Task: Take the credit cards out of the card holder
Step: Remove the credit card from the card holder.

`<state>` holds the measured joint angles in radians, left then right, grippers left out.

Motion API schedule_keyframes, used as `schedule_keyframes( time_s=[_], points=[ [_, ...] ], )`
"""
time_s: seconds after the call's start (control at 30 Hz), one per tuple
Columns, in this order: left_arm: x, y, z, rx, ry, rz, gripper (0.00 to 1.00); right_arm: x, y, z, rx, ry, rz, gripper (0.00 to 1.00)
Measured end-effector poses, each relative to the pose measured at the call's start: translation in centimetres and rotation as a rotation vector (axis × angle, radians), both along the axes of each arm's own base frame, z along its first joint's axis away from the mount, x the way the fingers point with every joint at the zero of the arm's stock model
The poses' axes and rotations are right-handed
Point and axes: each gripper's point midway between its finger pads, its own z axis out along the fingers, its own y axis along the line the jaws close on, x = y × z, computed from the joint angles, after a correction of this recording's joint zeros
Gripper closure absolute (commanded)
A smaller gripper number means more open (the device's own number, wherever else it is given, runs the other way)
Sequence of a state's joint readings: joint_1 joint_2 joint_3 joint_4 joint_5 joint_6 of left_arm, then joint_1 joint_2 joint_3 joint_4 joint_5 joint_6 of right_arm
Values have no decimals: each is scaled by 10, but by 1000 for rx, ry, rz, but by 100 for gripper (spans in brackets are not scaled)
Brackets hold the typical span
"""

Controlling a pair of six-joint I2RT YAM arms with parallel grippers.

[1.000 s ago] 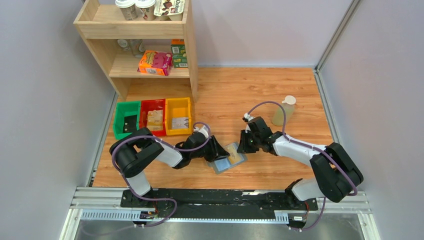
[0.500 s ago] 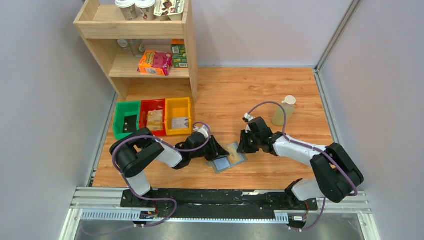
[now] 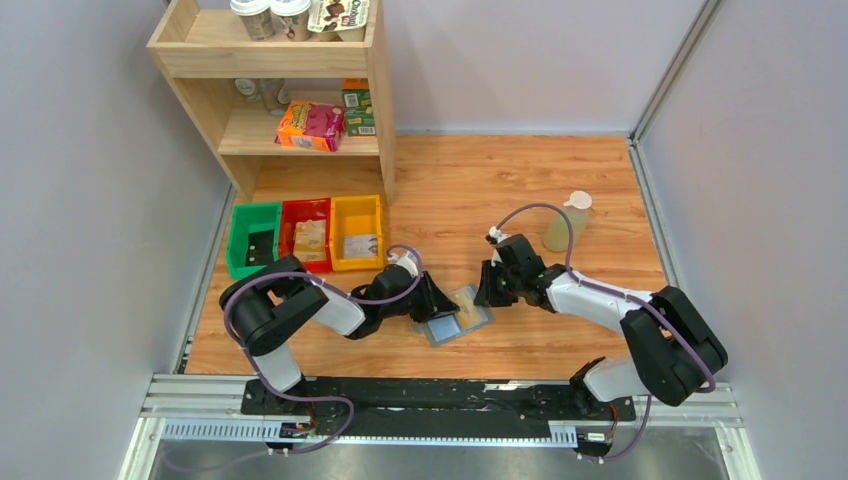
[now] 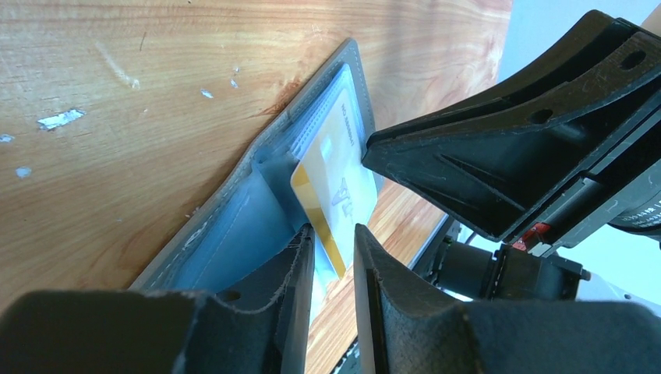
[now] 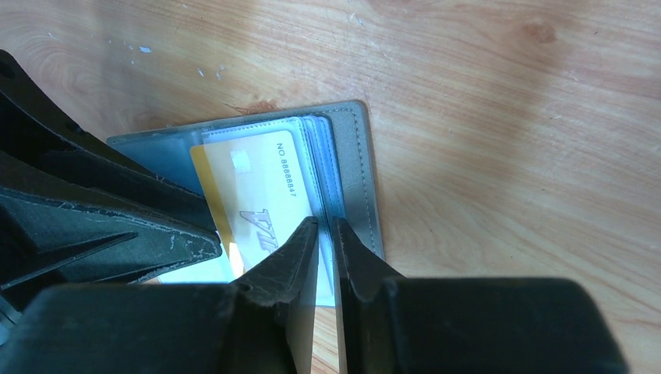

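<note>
Extraction: yellow-orange plastic credit card [image 4: 331, 187] half out of grey bifold card holder [image 5: 358, 171]; left end effector [image 4: 334, 238] straddles card, clamp unclear; right end effector [image 5: 326, 226] pinches holder. Next, likely: straight pull.

Table [image 5: 507, 117]: wood-grain board, satin sheen, was scuffed with pale flecks.
Card holder [image 5: 357, 167]: cover looked matt grey and leather-like; inner sleeves were clear, faintly bluish plastic film.
Credit card [image 5: 249, 187]: smooth glossy plastic, yellow and white.
Left gripper [image 4: 334, 234] and right gripper [image 5: 326, 226]: fingers [image 4: 265, 308] were matt black plastic, edges scratched.
Bins [image 3: 305, 204]: glossy moulded plastic.
Shelf [image 3: 380, 100]: pale matt wood.
</note>
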<state>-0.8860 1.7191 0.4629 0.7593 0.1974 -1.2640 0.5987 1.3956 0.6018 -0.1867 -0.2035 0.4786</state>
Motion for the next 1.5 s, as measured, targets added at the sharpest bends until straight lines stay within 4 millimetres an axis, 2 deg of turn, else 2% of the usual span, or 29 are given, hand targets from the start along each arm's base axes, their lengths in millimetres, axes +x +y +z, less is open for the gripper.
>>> schedule_keyframes(
  time_s=[0.13, 0.47, 0.6, 0.7, 0.73, 0.8, 0.83, 1.03, 1.4, 1.5],
  points=[
    [0, -1, 1, 2, -12, -2, 61, 0, 0, 0, 3, 1, -2, 84],
    [2, 0, -2, 5, 4, 28, 64, -1, 1, 0, 12, -1, -2, 84],
    [2, 0, -2, 6, 3, 29, 73, -1, 1, 0, 14, -3, -2, 84],
    [3, 0, -3, 14, 0, 32, 86, -1, 1, 0, 15, -2, -3, 84],
    [3, 1, -4, 19, -1, 33, 87, -1, 1, 0, 15, 0, -4, 84],
    [3, 2, -4, 23, -1, 37, 99, -1, 1, 0, 16, 1, -6, 84],
    [3, 2, -3, 22, -3, 37, 99, -1, 1, 0, 16, 1, -7, 85],
    [5, 2, 10, -1, -27, 47, 100, 0, 4, -1, 30, 14, -16, 87],
    [-6, 21, 11, 31, -3, 64, 100, -1, 8, -2, 51, 35, -27, 89],
    [-9, 26, 5, 65, 18, 67, 100, -2, 8, -1, 52, 34, -24, 89]
  ],
)
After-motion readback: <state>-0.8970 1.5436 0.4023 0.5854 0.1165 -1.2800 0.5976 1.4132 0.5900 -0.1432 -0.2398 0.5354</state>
